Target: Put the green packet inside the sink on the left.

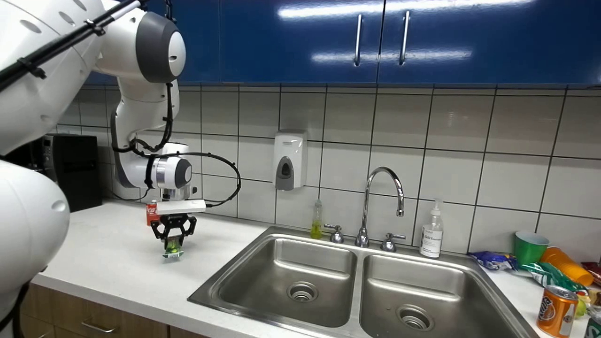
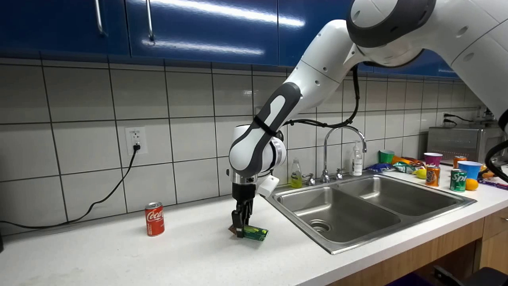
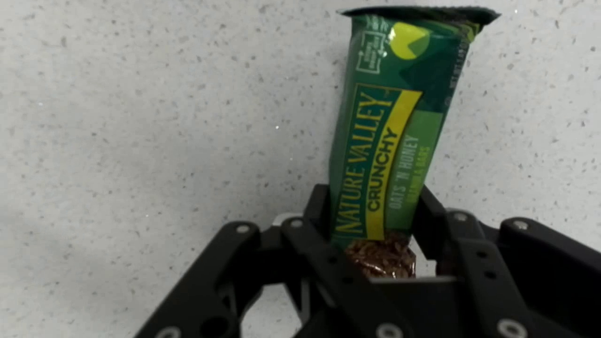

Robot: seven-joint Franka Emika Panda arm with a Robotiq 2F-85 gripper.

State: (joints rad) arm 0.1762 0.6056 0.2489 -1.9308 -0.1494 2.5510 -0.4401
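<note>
The green packet is a granola bar wrapper with a yellow band and a brown end. It shows in the wrist view [image 3: 389,126] and in both exterior views [image 1: 173,248] [image 2: 255,233]. My gripper [image 3: 373,211] has a finger pressed on each long side of the packet, near its brown end. In an exterior view the gripper [image 2: 240,228] points down at the counter. The packet is at or just above the counter; I cannot tell whether it touches. The left sink basin [image 1: 263,288] lies to the right of the gripper and also shows in an exterior view [image 2: 349,224].
A red cola can [image 2: 154,219] stands near the wall. A faucet [image 1: 364,211], a yellow-green soap bottle [image 1: 317,219] and a white pump bottle [image 1: 432,234] stand behind the sink. The right basin [image 1: 441,281] adjoins the left one. Cups, cans and packets lie beyond the sink.
</note>
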